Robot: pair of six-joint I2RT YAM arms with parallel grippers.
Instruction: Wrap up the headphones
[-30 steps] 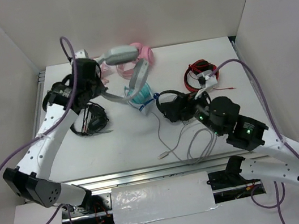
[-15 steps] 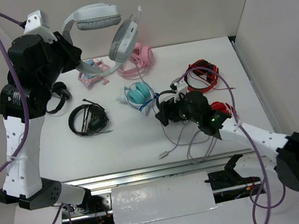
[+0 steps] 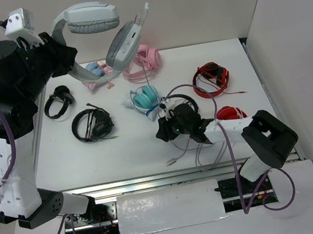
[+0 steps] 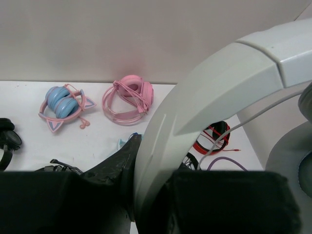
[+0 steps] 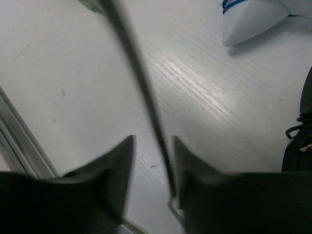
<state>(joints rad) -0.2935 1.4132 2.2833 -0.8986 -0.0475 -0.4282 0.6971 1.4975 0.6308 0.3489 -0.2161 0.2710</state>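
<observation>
- Big light-grey headphones (image 3: 91, 16) with a wide soft band, up in the air at the far left, high over the table (image 3: 132, 151).
- Held by the band in the left gripper (image 4: 151, 195), fingers tight on it.
- Round ear cup (image 3: 123, 43) hanging down on the right of the band.
- Thin grey cable (image 3: 201, 152) lying in loops on the table, near the front edge.
- Right gripper (image 5: 152, 146) low over the table, fingers a little apart, cable running between them with room to spare.
</observation>
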